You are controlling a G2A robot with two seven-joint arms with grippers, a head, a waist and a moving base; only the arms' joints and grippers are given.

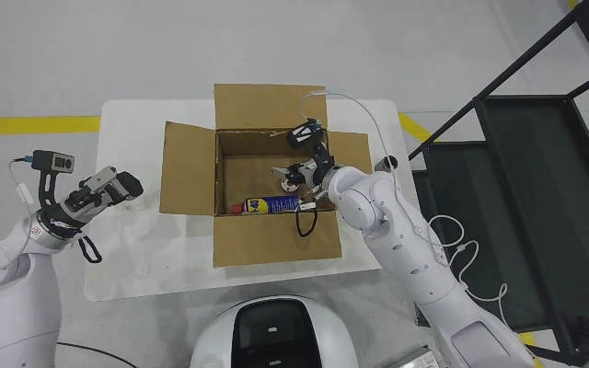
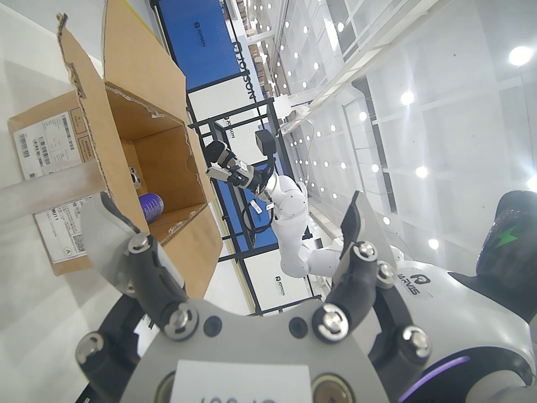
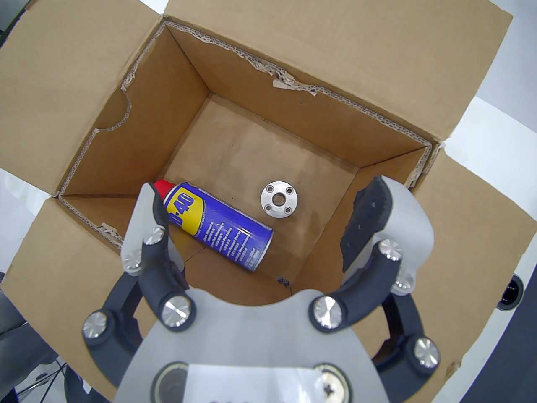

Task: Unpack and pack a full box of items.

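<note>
- An industrial hall, likely a robot test floor: a high white ceiling with rows of round lights
- Blue partition panels in black frames fence off bays
- Far off, what may be racks of cartons
- Grey floor with yellow marking lines, and black metal steps beside the white table

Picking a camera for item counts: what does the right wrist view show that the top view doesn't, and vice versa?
Right wrist view, more clearly than top: a round metal disc on the floor of the box beside the spray can. Top view, not wrist: the left gripper, open, off to one side of the box. Both: the open box, the spray can lying inside, and the open right gripper above it.
</note>
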